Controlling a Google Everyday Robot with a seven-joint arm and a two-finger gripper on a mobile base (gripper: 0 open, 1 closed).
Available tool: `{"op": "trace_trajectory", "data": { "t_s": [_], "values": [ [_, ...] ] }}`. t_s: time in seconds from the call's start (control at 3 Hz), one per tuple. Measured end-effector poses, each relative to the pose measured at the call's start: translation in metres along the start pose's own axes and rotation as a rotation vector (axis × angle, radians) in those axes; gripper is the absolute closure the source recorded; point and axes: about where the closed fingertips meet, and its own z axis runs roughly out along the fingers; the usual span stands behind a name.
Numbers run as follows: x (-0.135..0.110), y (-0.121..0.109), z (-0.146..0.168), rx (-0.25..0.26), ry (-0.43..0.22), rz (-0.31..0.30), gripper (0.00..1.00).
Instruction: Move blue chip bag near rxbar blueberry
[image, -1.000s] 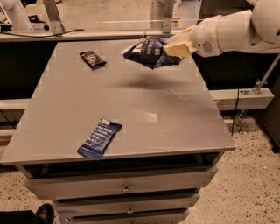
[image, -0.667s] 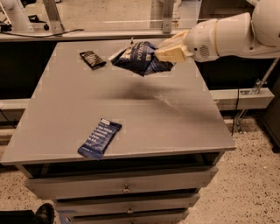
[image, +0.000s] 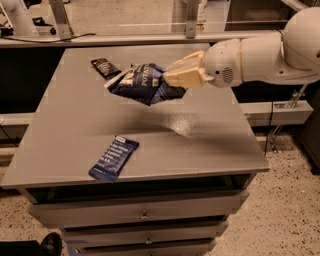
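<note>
Gripper (image: 173, 78) clamps blue chip bag (image: 141, 83), white lettering, above table (image: 215, 145).

Grey table (image: 200, 145) w/ drawers (image: 100, 215); speckled floor (image: 290, 210) (dim light); bench (image: 150, 39) behind.

grey table (image: 210, 145) | rxbar blueberry (image: 114, 158) flat at 7 o'clock | black bar wrapper (image: 105, 67) at 11 o'clock | gripper (image: 170, 78) above 1 o'clock, holding blue chip bag (image: 142, 84) up
</note>
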Motion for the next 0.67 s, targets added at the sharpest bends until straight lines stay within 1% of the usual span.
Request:
{"op": "trace_trajectory", "data": {
  "t_s": [0.33,0.67],
  "values": [
    [0.004,0.021,0.003,-0.044,-0.018,0.012,1.00],
    [0.017,0.036,0.014,-0.062,-0.005,0.016,1.00]
  ]
}}
